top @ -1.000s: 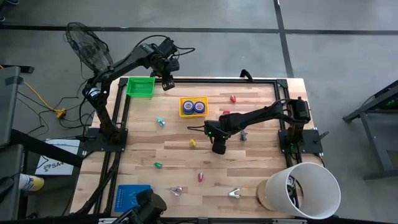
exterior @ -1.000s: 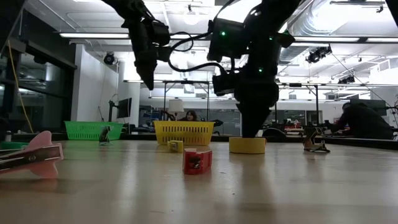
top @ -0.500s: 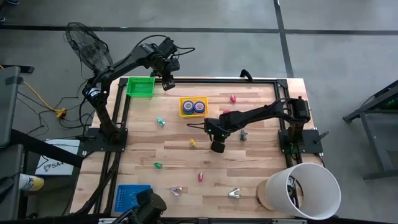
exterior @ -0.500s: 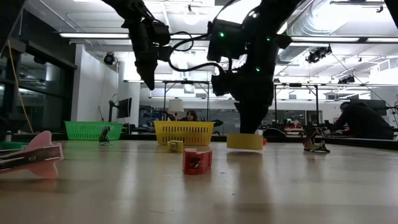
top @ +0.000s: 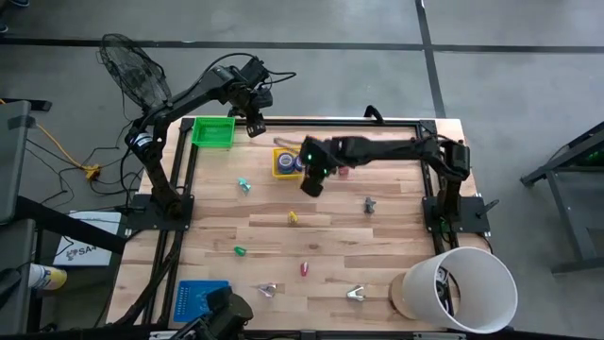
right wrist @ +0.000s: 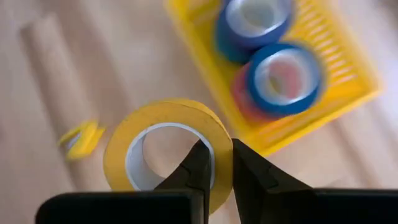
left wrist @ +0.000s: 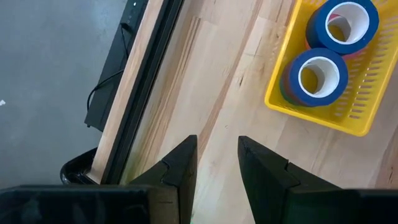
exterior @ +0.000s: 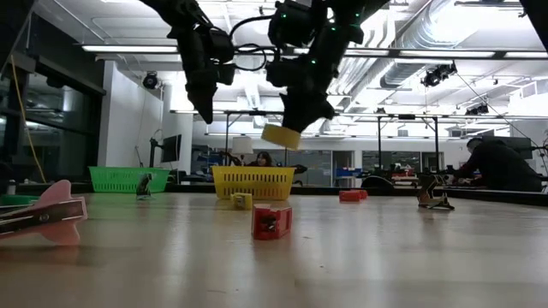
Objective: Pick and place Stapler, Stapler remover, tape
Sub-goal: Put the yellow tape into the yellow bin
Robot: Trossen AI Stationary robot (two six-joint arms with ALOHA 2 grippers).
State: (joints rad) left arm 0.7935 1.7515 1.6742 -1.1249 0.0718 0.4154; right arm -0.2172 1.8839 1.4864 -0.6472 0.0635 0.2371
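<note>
The right claw (right wrist: 214, 163) is closed on the wall of a yellow tape roll (right wrist: 163, 144), one finger inside the ring and one outside. The roll hangs tilted, clear of the worktop (top: 396, 255), just beside the yellow basket (top: 279, 170). In the high view the right claw (top: 312, 181) sits at the basket's right side, near the middle of the worktop's far edge. In the low view the roll (exterior: 281, 136) is above the basket (exterior: 253, 181).

The basket holds two blue tape rolls (left wrist: 319, 74), lying flat side by side, with a pink roll partly visible beneath them.

The left claw (top: 253, 127) hangs above the far edge, between the green basket (top: 213, 131) and the yellow one. Its fingers (left wrist: 180, 168) stand slightly apart and hold nothing.

A red piece (exterior: 271, 220) lies near the worktop's near edge. Other small pieces are scattered on the worktop. A white bucket (top: 464, 288) stands at the near right corner.
</note>
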